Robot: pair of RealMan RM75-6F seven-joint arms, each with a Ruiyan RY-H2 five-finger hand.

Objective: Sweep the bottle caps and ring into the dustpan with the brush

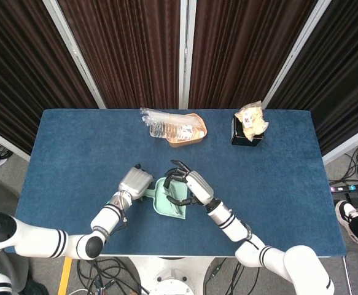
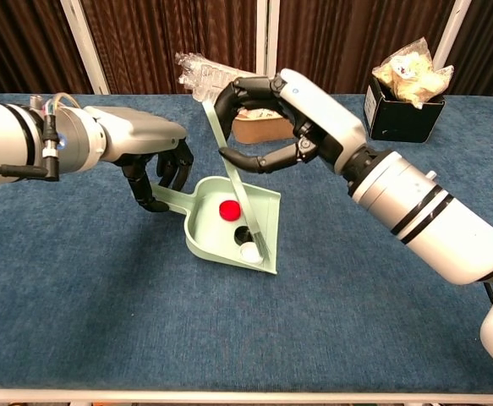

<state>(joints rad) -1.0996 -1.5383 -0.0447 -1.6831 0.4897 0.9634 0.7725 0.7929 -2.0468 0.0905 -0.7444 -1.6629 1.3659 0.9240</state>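
Both robot hands closed: left grips dustpan handle, right grips brush.

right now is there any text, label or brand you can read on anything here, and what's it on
No text reads clearly in either view.
Plastic bottle: its label shows print, too blurred to read.
Snack bag in the black box: pattern only, no legible words.
Dustpan, brush, red cap: no markings visible.

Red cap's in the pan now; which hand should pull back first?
Right hand: it holds the brush over the dustpan, while the left hand steadies the handle.
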